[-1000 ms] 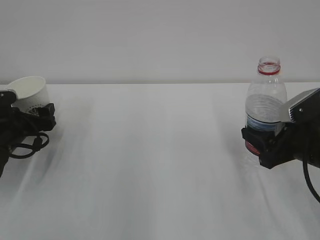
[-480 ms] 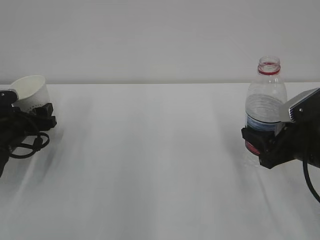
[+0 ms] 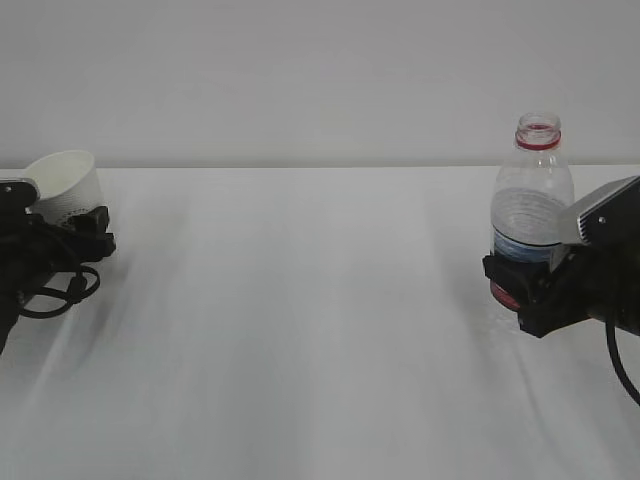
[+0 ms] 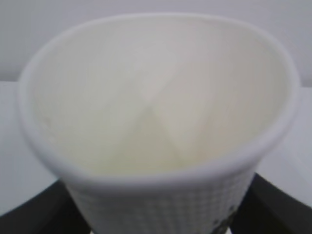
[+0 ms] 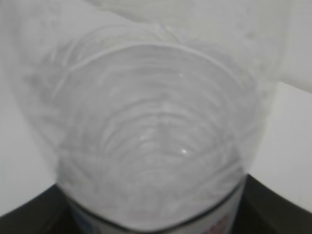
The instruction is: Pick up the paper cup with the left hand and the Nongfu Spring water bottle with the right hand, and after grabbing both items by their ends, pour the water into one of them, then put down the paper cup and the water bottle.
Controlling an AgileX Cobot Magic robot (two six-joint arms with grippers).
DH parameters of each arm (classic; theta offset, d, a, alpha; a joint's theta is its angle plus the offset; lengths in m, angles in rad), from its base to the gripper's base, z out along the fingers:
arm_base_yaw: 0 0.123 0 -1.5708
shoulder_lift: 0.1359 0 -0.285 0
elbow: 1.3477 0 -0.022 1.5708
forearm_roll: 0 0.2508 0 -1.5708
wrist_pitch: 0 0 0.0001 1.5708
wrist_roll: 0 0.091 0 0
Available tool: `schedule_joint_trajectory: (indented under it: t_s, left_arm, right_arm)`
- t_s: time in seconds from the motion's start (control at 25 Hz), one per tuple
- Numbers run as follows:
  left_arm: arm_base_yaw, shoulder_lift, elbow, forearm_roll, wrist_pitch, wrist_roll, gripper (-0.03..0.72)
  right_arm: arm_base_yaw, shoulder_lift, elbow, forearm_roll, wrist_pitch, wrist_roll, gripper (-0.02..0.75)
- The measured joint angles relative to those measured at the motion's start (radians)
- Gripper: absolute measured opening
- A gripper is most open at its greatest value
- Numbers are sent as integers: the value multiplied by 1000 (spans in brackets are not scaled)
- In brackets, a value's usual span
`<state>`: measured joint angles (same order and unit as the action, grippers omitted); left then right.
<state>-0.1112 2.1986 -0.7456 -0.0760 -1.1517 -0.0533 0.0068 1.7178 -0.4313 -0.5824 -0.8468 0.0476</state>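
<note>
So the small white paper cup sits at the far left of the frame, tilted, with the black left hand clamped round its lower part; the rim looks squashed oval in the left wrist view. Over on the right, the tall clear plastic water bottle with the red neck ring stands upright, uncapped, with the black right hand clamped on its label band from the right side. Both are low over the white counter, well apart from each other.
</note>
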Motion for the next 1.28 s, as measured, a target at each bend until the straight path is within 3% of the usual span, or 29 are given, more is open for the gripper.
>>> schedule_joint_trajectory:
  t_s: [0.4, 0.72, 1.08, 1.28]
  left_arm:
    - [0, -2, 0, 87, 0, 0, 540]
    - [0, -28, 0, 223, 0, 0, 538]
    - [0, -70, 61, 271, 0, 0, 538]
    - [0, -75, 69, 414, 0, -12, 538]
  right_arm:
    - [0, 0, 0, 0, 0, 0, 484]
    - [0, 0, 0, 0, 0, 0, 484]
    - [0, 0, 0, 0, 0, 0, 484]
    - [0, 0, 0, 0, 0, 0, 484]
